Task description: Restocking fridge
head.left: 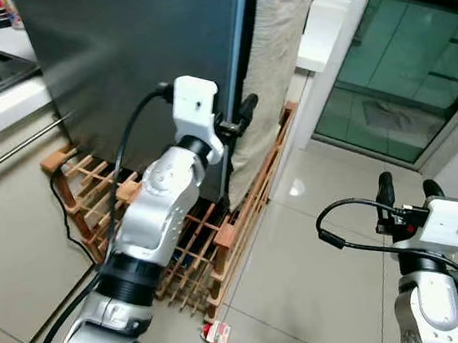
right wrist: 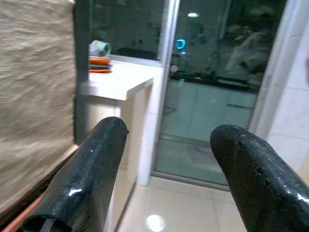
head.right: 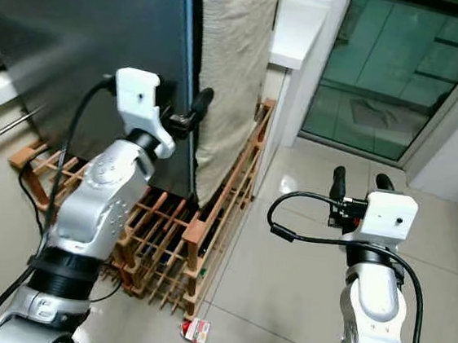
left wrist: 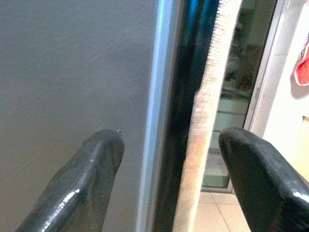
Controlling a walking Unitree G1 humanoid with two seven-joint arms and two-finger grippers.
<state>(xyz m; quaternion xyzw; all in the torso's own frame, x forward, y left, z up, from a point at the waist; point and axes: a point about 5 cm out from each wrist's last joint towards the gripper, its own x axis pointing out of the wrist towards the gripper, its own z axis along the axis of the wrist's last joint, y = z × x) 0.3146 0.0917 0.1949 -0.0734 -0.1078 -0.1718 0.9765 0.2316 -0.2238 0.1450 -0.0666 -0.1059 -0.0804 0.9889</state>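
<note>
Straddling fridge door edge, left pincer spread | right pincer spread, apart over floor

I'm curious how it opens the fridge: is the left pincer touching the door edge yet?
Cannot tell. In the left wrist view the open left pincer straddles the fridge door edge, but whether either finger presses on it isn't plain.

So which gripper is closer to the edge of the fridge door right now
Left. The left gripper is raised right at the fridge door edge, fingers open astride it. The right gripper hangs open over the floor tiles, well off to the right.
</note>
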